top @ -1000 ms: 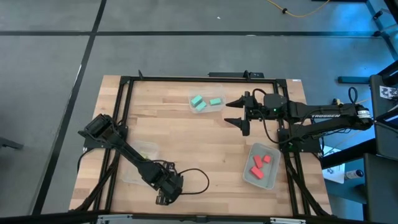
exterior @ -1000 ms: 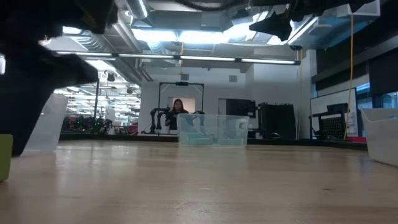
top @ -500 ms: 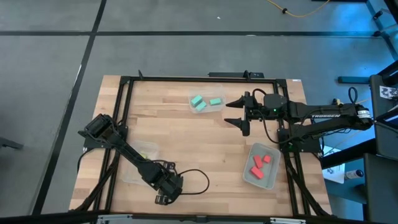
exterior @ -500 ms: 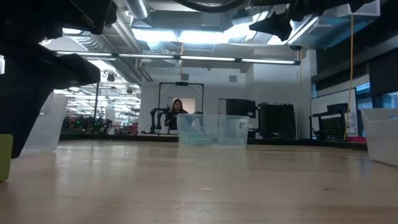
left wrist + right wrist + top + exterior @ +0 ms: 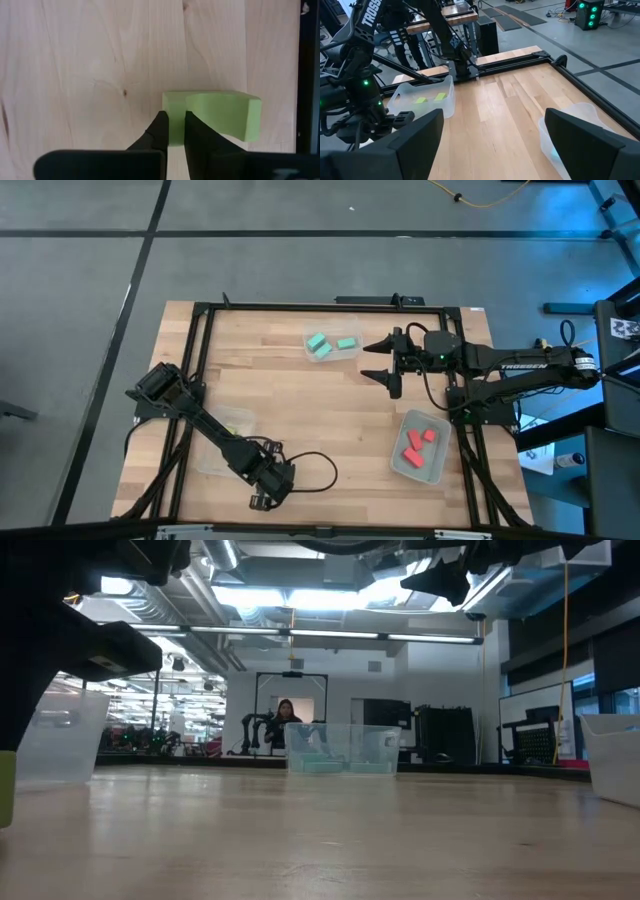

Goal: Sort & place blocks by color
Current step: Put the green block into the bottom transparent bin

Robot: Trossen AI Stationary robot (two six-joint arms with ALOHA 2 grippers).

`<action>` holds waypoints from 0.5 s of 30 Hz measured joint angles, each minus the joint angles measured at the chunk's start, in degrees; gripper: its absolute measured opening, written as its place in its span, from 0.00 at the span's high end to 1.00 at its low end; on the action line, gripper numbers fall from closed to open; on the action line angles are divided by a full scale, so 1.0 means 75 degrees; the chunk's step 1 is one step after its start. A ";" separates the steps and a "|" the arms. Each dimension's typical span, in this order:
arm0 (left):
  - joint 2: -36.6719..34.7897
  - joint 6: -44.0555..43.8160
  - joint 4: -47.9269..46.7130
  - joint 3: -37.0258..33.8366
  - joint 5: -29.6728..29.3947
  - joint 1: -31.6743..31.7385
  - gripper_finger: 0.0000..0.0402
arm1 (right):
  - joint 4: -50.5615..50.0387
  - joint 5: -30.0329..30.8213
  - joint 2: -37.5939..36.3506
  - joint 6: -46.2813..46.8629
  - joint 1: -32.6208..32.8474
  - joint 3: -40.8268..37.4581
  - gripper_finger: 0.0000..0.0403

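My left gripper (image 5: 266,484) is near the table's front edge, fingers pointing down, shut on a lime yellow-green block (image 5: 220,112); the block also shows at the left border of the low view (image 5: 5,790). My right gripper (image 5: 376,361) hangs open and empty above the table, right of a clear bin (image 5: 330,345) holding three teal blocks (image 5: 317,342). Several red-orange blocks (image 5: 417,442) lie in a clear bin (image 5: 420,465) at the right. Two lime blocks (image 5: 420,100) lie in a clear bin (image 5: 422,107) at the left. My left gripper comes at the lime block from above, fingers pointing down. The block's one end (image 5: 174,107) shows in the narrow gap between the two fingers (image 5: 160,127), and the rest sticks out sideways past one finger. Whether the block is clear of the table, I cannot tell.
The black frame rail (image 5: 200,355) runs around the wooden table. A black cable (image 5: 315,465) loops beside my left gripper. The middle of the table (image 5: 320,405) is bare wood. A person (image 5: 286,715) stands far off in the room behind.
In the low view my left arm's dark body has drawn away toward the left, uncovering the clear bin behind it, and the lime block shows narrower at the picture's border. My right gripper has kept still.
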 joint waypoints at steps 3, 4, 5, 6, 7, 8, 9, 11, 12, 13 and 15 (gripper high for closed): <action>0.0000 -0.0001 -0.0004 0.0000 0.0000 0.0000 0.94 | 0.0000 0.0003 0.0000 0.0001 0.0000 0.0000 0.13; 0.0000 -0.0001 -0.0009 0.0000 0.0000 0.0000 0.94 | 0.0000 0.0003 0.0000 0.0003 0.0000 0.0000 0.13; 0.0000 -0.0002 -0.0012 0.0000 0.0000 0.0000 0.94 | 0.0000 0.0003 0.0000 0.0003 0.0002 0.0000 0.13; -0.0001 0.0000 -0.0015 0.0000 0.0000 0.0000 0.94 | 0.0001 0.0003 0.0000 0.0002 0.0001 0.0000 0.13; -0.0020 0.0000 -0.0041 -0.0006 -0.0003 0.0000 0.94 | 0.0000 0.0003 0.0000 0.0003 0.0000 0.0000 0.13; -0.0032 -0.0002 -0.0060 -0.0009 0.0007 0.0007 0.94 | 0.0000 0.0003 0.0000 0.0003 0.0000 0.0000 0.13; -0.0057 -0.0005 -0.0060 -0.0009 0.0021 0.0031 0.94 | 0.0003 0.0000 0.0000 0.0003 0.0003 0.0000 0.13; -0.0231 0.0014 -0.0227 -0.0034 0.0010 0.0065 0.94 | 0.0000 0.0000 0.0000 0.0003 0.0000 0.0000 0.13; -0.0356 0.0015 -0.0238 -0.0035 0.0001 0.0084 0.94 | 0.0011 0.0000 0.0000 0.0003 0.0003 0.0000 0.13; -0.0504 0.0019 -0.0190 -0.0032 -0.0058 0.0127 0.94 | 0.0015 0.0000 0.0000 0.0003 0.0000 0.0000 0.13; -0.0847 0.0070 -0.0295 -0.0023 -0.0202 0.0214 0.94 | 0.0019 -0.0003 0.0000 0.0003 0.0003 0.0000 0.13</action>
